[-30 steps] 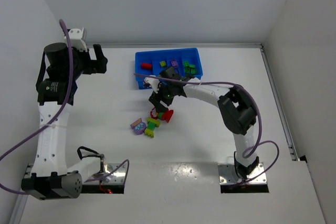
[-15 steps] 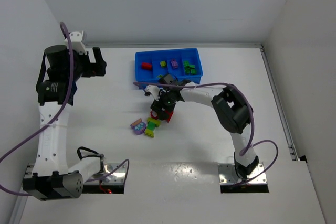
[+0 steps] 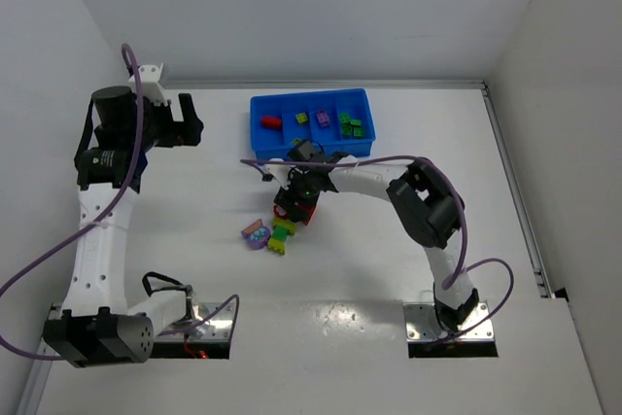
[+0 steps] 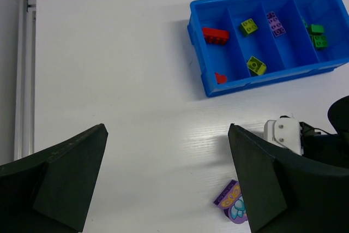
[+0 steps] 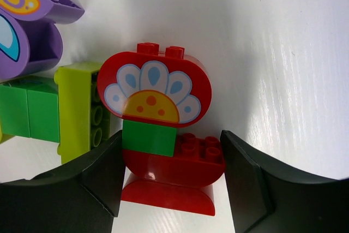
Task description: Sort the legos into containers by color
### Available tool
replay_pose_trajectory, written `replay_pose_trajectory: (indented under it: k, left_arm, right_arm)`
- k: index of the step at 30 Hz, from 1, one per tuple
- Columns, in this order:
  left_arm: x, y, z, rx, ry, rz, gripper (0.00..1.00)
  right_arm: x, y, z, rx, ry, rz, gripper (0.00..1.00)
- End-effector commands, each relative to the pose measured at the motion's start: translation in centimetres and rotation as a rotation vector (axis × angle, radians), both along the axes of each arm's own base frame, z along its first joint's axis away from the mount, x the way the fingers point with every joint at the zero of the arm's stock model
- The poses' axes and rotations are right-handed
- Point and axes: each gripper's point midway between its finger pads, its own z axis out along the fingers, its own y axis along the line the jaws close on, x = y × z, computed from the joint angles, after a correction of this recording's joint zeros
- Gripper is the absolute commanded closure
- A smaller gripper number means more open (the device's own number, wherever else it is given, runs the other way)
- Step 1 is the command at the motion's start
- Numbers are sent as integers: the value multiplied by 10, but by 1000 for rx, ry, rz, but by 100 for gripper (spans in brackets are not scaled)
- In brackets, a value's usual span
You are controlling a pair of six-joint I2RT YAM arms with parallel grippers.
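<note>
My right gripper (image 3: 292,203) (image 5: 170,178) is down at the table, its jaws against both sides of a red lego cluster (image 5: 163,162) (image 3: 305,213) with a flower picture and a green block. Beside it lie a yellow-green brick (image 5: 82,107) (image 3: 282,232), green bricks (image 5: 30,115) and a purple lego (image 3: 256,234) (image 4: 235,208). The blue tray (image 3: 255,128) (image 4: 199,53) holds red, yellow-green, purple and green bricks, each colour in its own compartment. My left gripper (image 3: 185,119) (image 4: 166,189) is open and empty, high at the far left.
A raised rail (image 3: 321,84) runs along the table's far edge and another along the right edge (image 3: 515,191). White walls stand close on the left and at the back. The right arm's cable (image 3: 389,155) arcs above the table by the tray.
My right gripper has moved down over the red cluster. The left arm has moved slightly down.
</note>
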Motion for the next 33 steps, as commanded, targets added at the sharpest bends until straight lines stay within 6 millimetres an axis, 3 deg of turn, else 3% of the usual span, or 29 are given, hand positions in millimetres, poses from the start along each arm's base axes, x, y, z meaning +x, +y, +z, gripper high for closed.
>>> replay_pose_trajectory:
  k: [1,5,9,13,19,21,27,33]
  left_arm:
    - [1,-7,0,-15,-19,-52,0]
    - [-15,-37,-18,-32,-6,-252,0]
    - [-46,-86,-57,-218,93,-512,2]
    - [-60,-115,-94,-427,224,-641,8]
    - [-52,-137,-111,-584,314,-736,8]
    - [-48,-146,-107,-594,326,-780,8]
    - [-33,-170,-95,-621,353,-879,8]
    - [-30,-188,-101,-607,389,-912,8]
  right_arm:
    - [-10,-18,-25,-86,-6,34,100]
    - [-6,-37,-6,-79,-38,15,100]
    - [-2,-47,42,3,-152,15,100]
    - [-2,-47,85,88,-265,24,100]
    - [-7,-40,135,210,-372,51,100]
    - [-12,-36,147,243,-393,66,100]
    - [-15,-25,168,287,-433,97,100]
    - [-17,-6,190,328,-464,116,100]
